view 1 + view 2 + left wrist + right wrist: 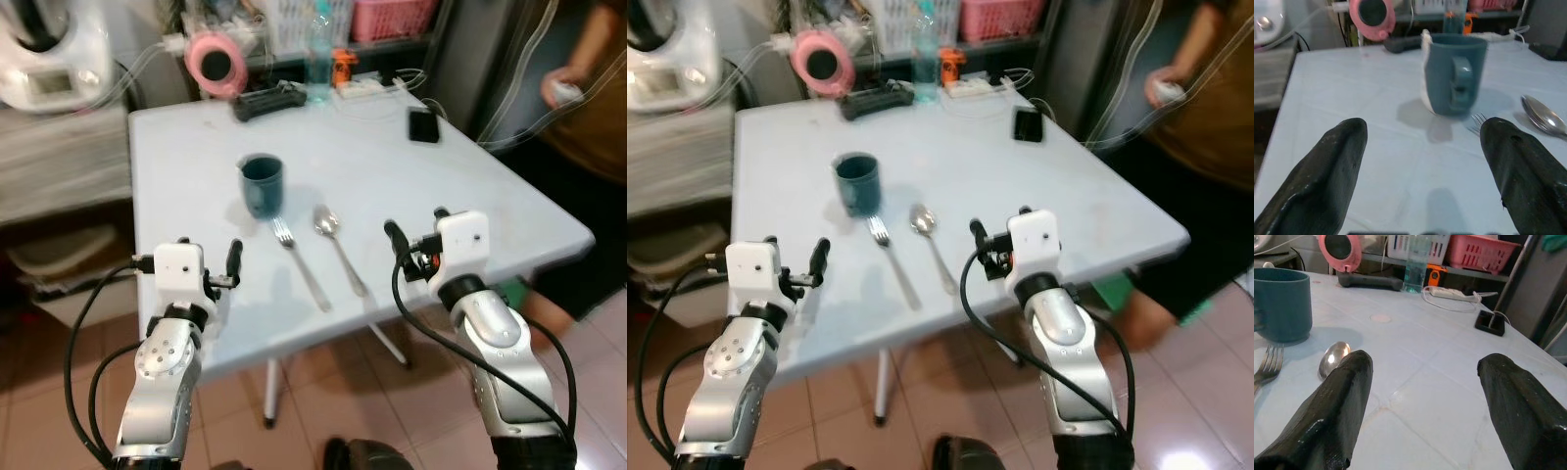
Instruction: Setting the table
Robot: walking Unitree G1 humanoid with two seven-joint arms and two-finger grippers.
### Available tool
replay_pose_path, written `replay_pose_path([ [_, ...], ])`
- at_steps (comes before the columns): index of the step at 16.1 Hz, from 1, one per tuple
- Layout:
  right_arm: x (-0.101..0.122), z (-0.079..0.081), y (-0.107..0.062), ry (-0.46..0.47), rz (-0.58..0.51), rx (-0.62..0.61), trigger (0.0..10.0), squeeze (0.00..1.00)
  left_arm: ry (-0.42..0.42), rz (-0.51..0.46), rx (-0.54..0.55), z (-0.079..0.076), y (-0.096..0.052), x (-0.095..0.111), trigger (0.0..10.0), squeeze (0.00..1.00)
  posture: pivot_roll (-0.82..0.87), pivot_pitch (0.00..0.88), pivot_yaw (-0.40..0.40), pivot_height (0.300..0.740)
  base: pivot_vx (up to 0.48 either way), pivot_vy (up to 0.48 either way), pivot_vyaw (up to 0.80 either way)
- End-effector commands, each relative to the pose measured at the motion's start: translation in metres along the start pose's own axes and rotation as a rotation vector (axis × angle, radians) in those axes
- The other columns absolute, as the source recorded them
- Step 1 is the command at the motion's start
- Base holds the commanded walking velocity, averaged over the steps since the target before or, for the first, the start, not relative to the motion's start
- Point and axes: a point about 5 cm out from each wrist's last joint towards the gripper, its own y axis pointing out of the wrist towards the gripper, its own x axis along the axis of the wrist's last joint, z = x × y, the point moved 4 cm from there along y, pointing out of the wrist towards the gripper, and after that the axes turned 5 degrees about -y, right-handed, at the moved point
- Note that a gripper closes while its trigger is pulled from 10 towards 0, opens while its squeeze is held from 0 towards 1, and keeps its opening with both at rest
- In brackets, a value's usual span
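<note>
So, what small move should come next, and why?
Probably nudge the right gripper forward and inward to the spoon. Both grippers hover open at the near table edge, holding nothing; the spoon lies beside the fork, nearest that gripper.

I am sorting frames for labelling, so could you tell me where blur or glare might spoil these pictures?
Left eye view: mug, fork and spoon are fairly sharp, the far clutter soft. Left wrist view: the open left pincer is blurred up close. Right wrist view: the open right pincer is likewise blurred, and the spoon bowl glints.
</note>
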Motion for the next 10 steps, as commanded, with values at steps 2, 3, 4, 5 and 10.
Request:
replay_pose_path([
  [2,0.007,0.0034,0.0033,0.002,-0.027,0.03,10.0,0.0,0.015,-0.006,0.015,0.0018,0.0004,0.0023,10.0,0.0,-0.02,0.038,-0.012,0.74,0.0,0.0,0.0],
  [3,0.0078,0.0035,0.0029,0.005,-0.034,0.029,10.0,0.0,0.016,-0.004,0.017,0.0015,-0.0001,0.0018,10.0,0.0,-0.02,0.042,-0.01,0.74,0.0,0.0,0.8],
  [4,0.0081,0.0035,0.0026,0.001,-0.036,0.028,10.0,0.0,0.019,-0.002,0.018,0.0014,-0.0005,0.0013,10.0,0.0,-0.02,0.044,-0.008,0.74,0.0,0.0,0.8],
  [5,0.0076,0.0035,0.0017,0.003,-0.036,0.026,10.0,0.0,0.022,0.005,0.015,0.0003,-0.0019,-0.0001,10.0,0.0,-0.02,0.047,-0.005,0.74,0.0,0.0,0.79],
  [10,0.0082,0.0051,0.0006,0.02,-0.042,0.027,10.0,0.0,0.019,0.002,0.01,0.0001,-0.0016,0.0017,10.0,0.0,-0.02,0.061,0.004,0.74,0.0,0.0,0.38],
])
